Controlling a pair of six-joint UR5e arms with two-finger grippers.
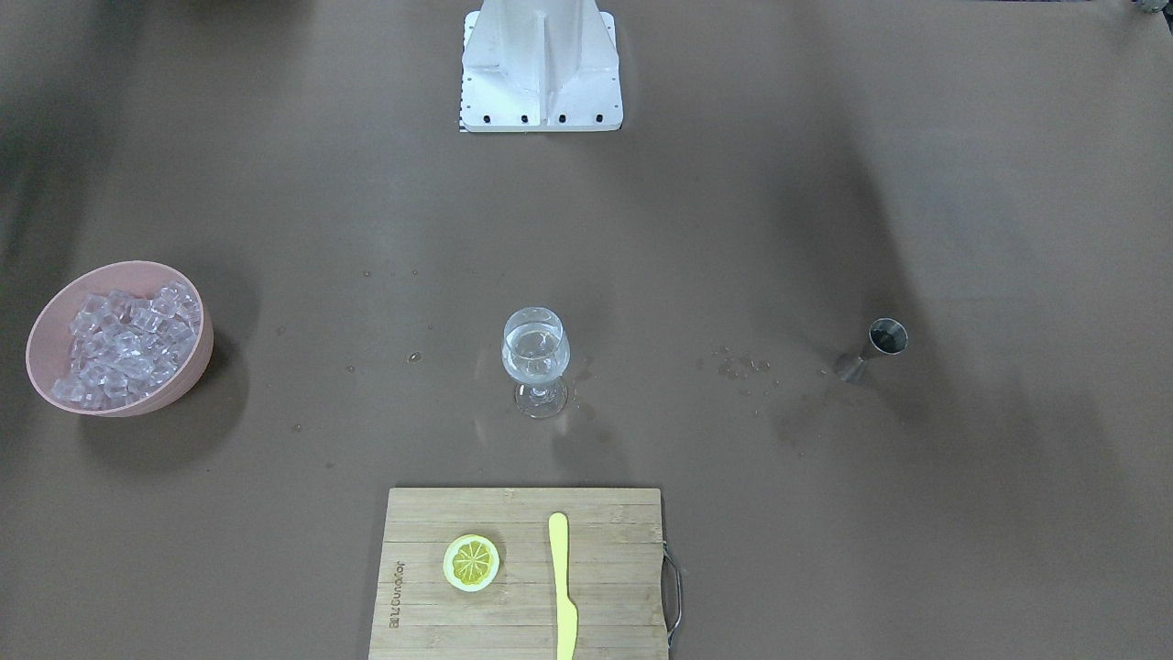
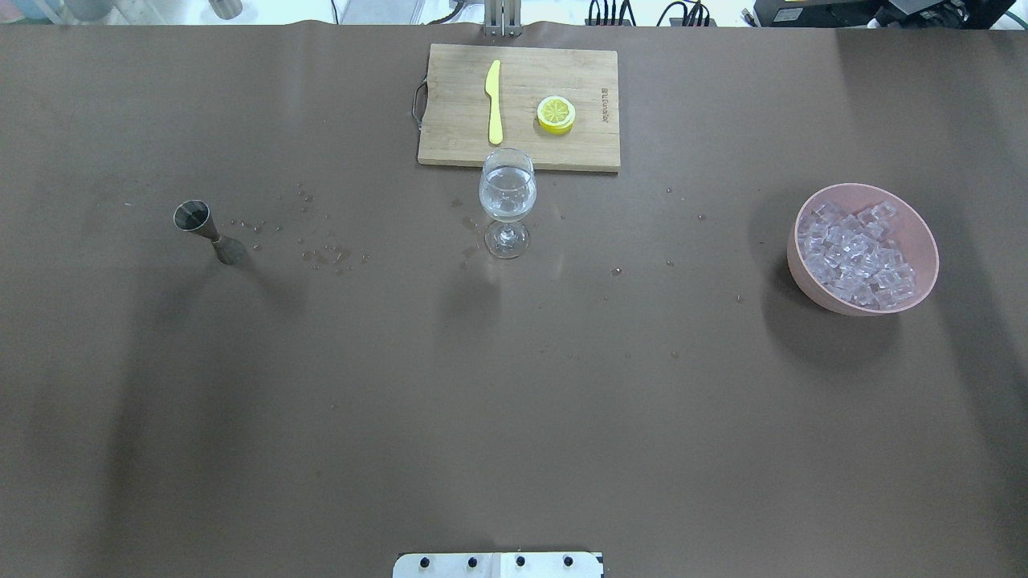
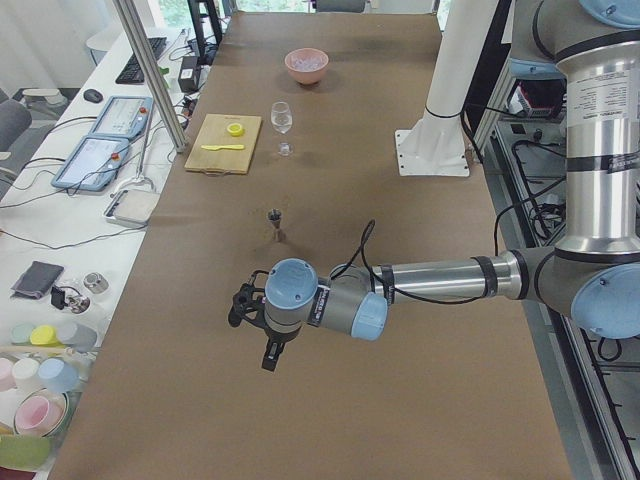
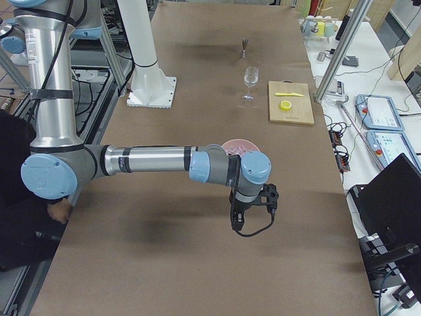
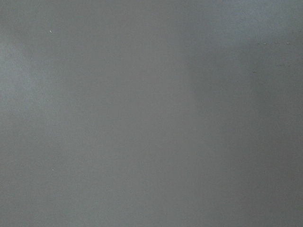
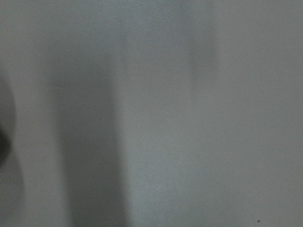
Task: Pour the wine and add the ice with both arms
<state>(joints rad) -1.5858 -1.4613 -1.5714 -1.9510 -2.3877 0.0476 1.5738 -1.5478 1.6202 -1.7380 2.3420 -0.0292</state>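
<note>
Arms first, at the robot's edge of the table [image 2: 514, 417]. The left arm [image 3: 440, 278] reaches out low toward the table's left end, and its gripper [image 3: 268, 362] points down over bare brown cover. The right arm [image 4: 151, 160] does the same toward the right end, with its gripper [image 4: 235, 227] hanging above the surface near the pink bowl [image 2: 797, 269]. Both pincers are open. Both wrist cameras show only blurred table.

The white stand [image 1: 541, 69] sits at the middle of the robot's edge. Farther out, midway along the table, an upright stemmed glass [image 2: 507, 197] holds the wine [image 2: 507, 202]. Toward the left end stands a steel jigger [image 2: 205, 229], with droplets [image 2: 321, 255] scattered between it and the glass. Toward the right end the bowl holds the ice [image 2: 859, 257], heaped.

At the far edge, just beyond the glass, lies a wooden board [image 2: 458, 136] carrying a yellow knife [image 2: 494, 100] and a lemon slice [image 2: 556, 114], which lie apart.
</note>
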